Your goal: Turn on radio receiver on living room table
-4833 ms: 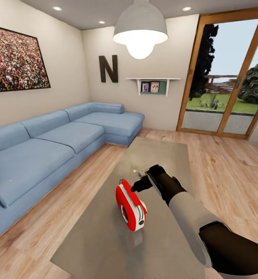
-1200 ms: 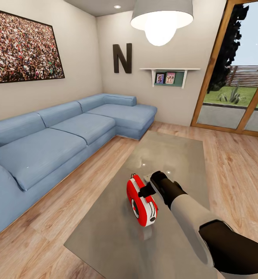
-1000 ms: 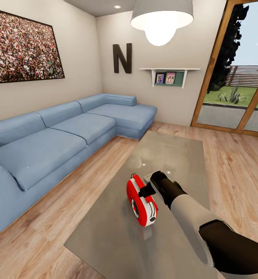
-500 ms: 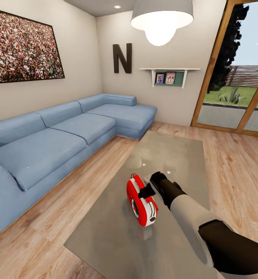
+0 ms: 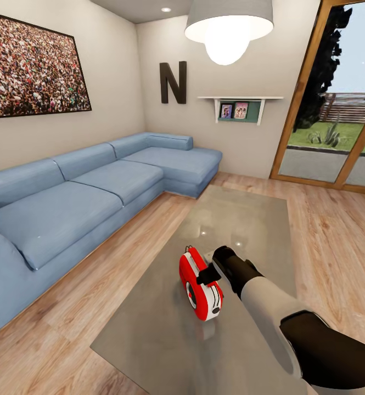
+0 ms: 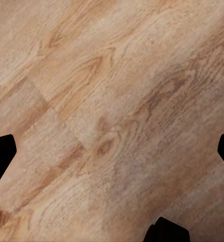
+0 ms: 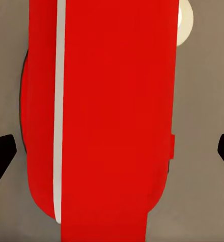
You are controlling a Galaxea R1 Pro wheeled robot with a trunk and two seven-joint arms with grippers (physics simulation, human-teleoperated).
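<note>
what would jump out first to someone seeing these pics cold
The bright red radio standing on the glossy grey table, with the right tool right against its top, catches the eye first. Next, the long blue sofa along the left wall and the glowing white lamp overhead.

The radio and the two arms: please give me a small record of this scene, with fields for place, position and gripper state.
room: living room with a blue sofa and a pendant lamp
radio: standing upright on the table
right gripper: at the top of the radio, fingers spread wide on either side
contact: cannot tell whether it touches
left gripper: open, over the wood floor
radio on or off: cannot tell
</note>
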